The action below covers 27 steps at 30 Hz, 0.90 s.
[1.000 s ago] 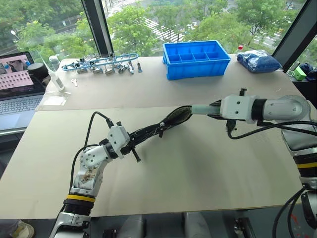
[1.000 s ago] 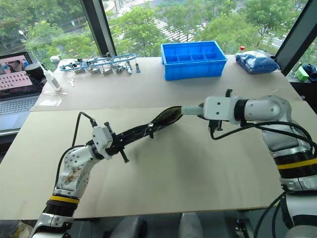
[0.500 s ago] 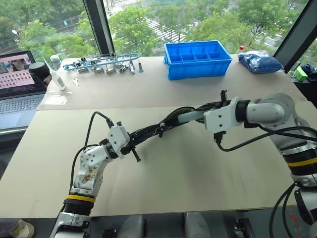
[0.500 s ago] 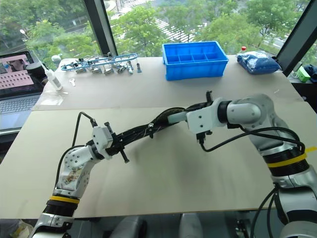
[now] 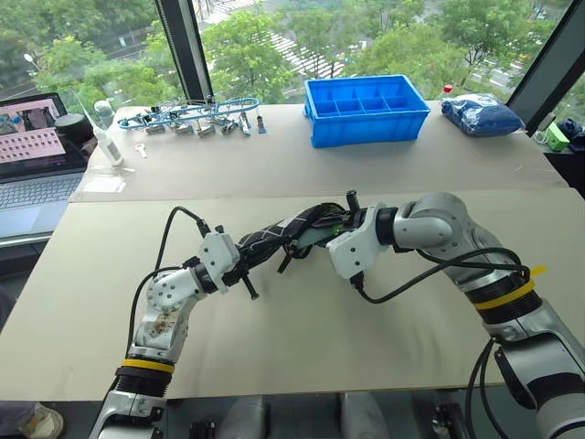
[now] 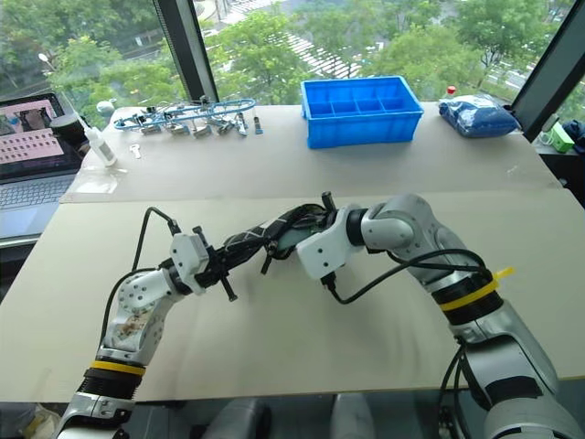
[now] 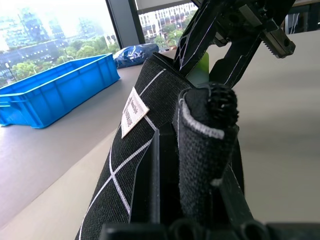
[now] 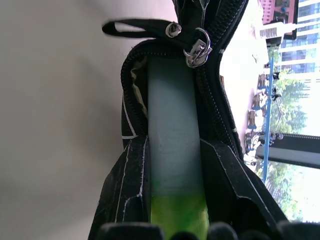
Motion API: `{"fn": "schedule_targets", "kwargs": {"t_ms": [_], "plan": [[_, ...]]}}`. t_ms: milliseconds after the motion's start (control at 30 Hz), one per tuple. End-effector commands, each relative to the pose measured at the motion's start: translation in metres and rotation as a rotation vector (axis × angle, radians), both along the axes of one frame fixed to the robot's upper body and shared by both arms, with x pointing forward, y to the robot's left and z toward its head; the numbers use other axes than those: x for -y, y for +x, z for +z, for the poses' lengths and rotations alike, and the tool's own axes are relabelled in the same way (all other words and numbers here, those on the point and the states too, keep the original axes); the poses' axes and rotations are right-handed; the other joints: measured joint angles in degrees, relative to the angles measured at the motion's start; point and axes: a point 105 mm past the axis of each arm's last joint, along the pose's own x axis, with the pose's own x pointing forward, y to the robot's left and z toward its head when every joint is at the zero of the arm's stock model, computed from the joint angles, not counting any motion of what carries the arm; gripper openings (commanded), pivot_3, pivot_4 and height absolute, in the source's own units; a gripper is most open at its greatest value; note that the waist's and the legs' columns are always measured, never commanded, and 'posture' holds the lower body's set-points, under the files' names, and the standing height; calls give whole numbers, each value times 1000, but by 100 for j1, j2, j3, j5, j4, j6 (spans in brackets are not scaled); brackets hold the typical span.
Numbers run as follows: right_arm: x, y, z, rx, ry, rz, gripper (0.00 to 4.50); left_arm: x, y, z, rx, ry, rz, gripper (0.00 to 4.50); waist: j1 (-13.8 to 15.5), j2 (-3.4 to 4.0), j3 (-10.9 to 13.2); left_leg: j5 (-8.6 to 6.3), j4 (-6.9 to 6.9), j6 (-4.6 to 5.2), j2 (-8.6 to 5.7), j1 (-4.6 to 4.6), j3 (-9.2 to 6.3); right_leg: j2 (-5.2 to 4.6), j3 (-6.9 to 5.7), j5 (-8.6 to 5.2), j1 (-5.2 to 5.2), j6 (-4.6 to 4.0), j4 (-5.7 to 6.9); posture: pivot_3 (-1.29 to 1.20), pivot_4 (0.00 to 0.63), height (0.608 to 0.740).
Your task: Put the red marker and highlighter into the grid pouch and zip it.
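Note:
The grid pouch (image 5: pixel 271 238) hangs above the table, black with white lines and a small white label (image 7: pixel 134 111). My left gripper (image 5: pixel 240 267) is shut on its near end. My right gripper (image 5: pixel 340 223) is shut on the highlighter (image 8: pixel 175 140) at its green end. The highlighter's pale body lies inside the pouch's open zipper mouth. The zipper pull and its black cord (image 8: pixel 150 29) sit at the mouth's far end. The red marker is hidden.
A blue divided bin (image 5: pixel 366 108) stands at the back of the table. A string of padlocks and keys (image 5: pixel 192 117) lies to its left. A laptop (image 5: pixel 37 155) and a white bottle (image 5: pixel 105 146) are at far left, a blue bag (image 5: pixel 480 114) at far right.
My right gripper has swung left and down with the highlighter, from outside the pouch's mouth to inside it. The pouch's far end has bunched up. The left gripper has kept still.

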Motion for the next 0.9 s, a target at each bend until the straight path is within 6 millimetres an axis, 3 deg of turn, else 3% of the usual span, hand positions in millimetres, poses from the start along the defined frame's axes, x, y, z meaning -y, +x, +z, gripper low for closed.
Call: {"fn": "schedule_targets", "kwargs": {"t_ms": [33,233,333,533,900], "plan": [[-9,-7,1,26,-23,92,1035,9,-2,21,84,-24,-32,14,-5,0,0,0,-1,0,0,0,0,0,0,0,0,0,0,0,150,740],[22,22,43,44,26,-64,1035,7,-3,20,81,-23,-26,14,-16,0,0,0,-1,1,0,0,0,0,0,0,0,-1,1,0,150,740],[27,16,51,-16,40,-72,1035,7,-3,19,80,-18,-28,14,-15,0,0,-1,-2,1,0,0,0,0,0,0,0,-1,-2,0,150,740],[26,-4,49,-126,31,-55,1035,10,-3,20,82,-16,-34,14,-11,0,0,-2,-2,3,0,-2,0,0,0,0,0,-1,-4,0,150,740],[30,-3,72,-66,16,-73,1035,11,-6,18,76,-10,-45,14,-1,0,0,-4,-1,6,0,-1,0,0,0,0,-1,-1,0,0,150,740]]}}
